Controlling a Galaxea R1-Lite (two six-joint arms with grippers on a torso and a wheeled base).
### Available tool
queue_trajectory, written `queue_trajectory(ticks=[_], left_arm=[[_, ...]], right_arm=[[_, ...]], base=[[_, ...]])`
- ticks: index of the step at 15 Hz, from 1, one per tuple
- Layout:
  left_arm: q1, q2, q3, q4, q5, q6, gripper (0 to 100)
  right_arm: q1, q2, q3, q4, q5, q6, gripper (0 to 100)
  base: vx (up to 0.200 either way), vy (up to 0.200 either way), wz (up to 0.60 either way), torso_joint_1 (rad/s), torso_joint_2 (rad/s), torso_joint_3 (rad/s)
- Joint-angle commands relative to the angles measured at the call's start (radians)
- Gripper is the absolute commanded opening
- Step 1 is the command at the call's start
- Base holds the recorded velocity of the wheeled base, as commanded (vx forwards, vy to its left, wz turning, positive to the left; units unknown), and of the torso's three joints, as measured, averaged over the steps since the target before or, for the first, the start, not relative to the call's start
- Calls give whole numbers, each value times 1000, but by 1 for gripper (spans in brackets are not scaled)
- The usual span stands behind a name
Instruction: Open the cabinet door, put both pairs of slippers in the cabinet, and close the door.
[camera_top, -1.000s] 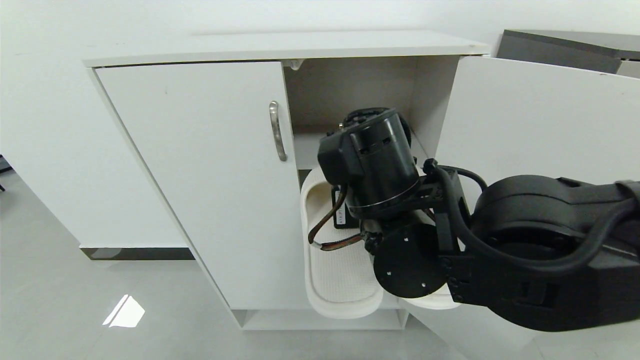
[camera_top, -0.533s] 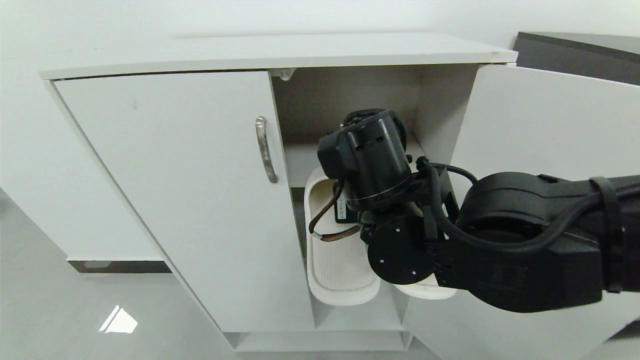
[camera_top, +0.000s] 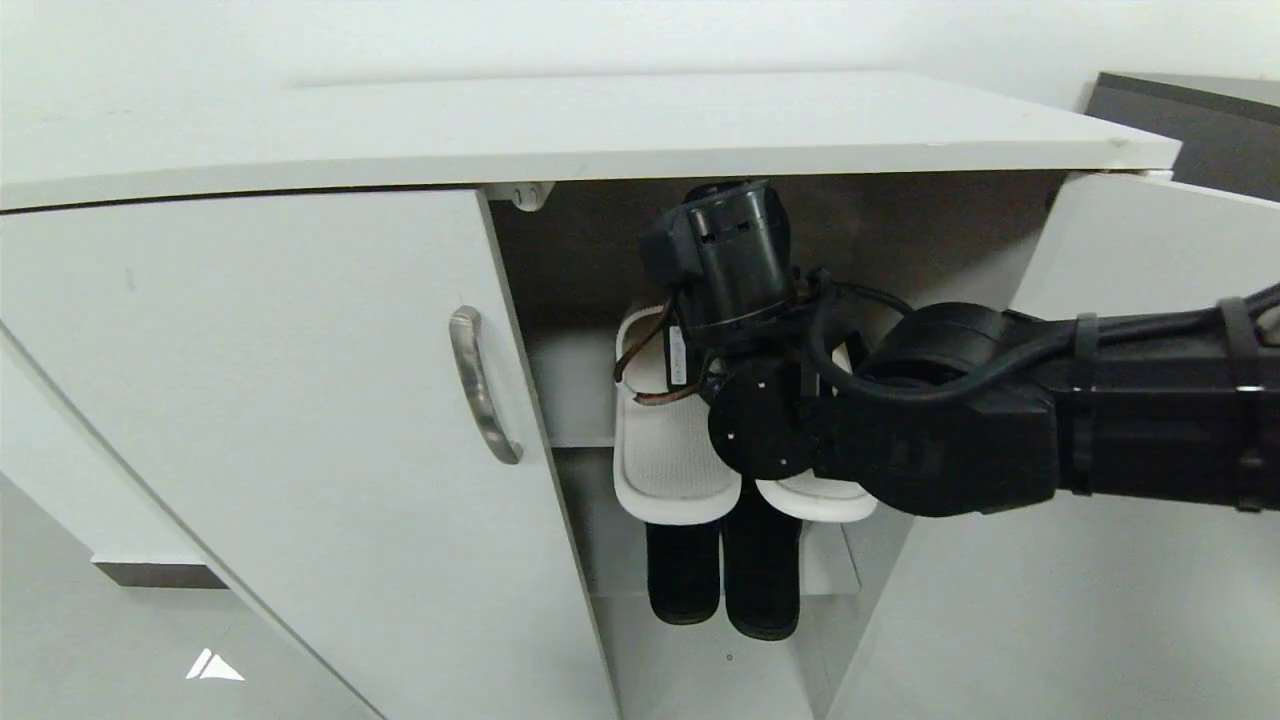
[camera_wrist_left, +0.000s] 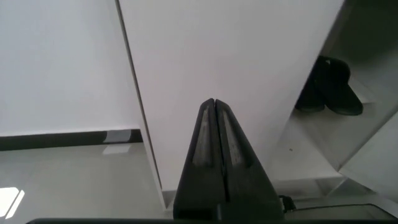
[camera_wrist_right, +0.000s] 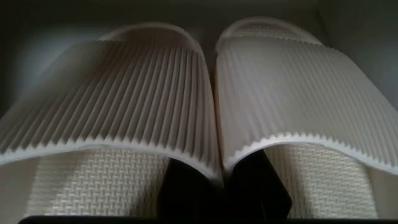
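Right arm (camera_top: 1000, 430): extends from the robot's right side toward the centre of the head view, with the forearm roughly level. The right wrist (camera_top: 735, 265) is bent so that its cylindrical end section points up and forward.

Right gripper (camera_wrist_right: 222, 183): the two dark fingers (camera_wrist_right: 258, 186) sit one under each strap of the pair of white slippers (camera_wrist_right: 149, 99). The adjoining strap edges are clamped between them.

Left gripper (camera_wrist_left: 214, 109): the two left fingers (camera_wrist_left: 202, 149) are pressed flat against each other along their full visible length, tips aligned. Nothing is held between them.
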Motion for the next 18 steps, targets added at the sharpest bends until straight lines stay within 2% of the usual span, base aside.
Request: queue_trajectory(ticks=[1,9,16,17,18], left_arm=[[0,1,0,0,2,-2,0],[-1,0,0,0,2,-4,0],[0,0,0,0,2,-5,0],[0,1,0,0,2,-5,0],[0,1,0,0,2,-5,0]], right_arm=[[-20,68,-75,3,1,-17,0],[-76,200,-237,4,30,-33,0],[-96,239,-237,4,29,-46,0],[-96,239,-237,4,29,-46,100],[-96,239,-237,4,29,-46,100]], base=[[0,0,0,0,0,0],[0,0,0,0,0,0],[0,0,0,0,0,0],[0,0,0,0,0,0],[0,0,0,0,0,0]])
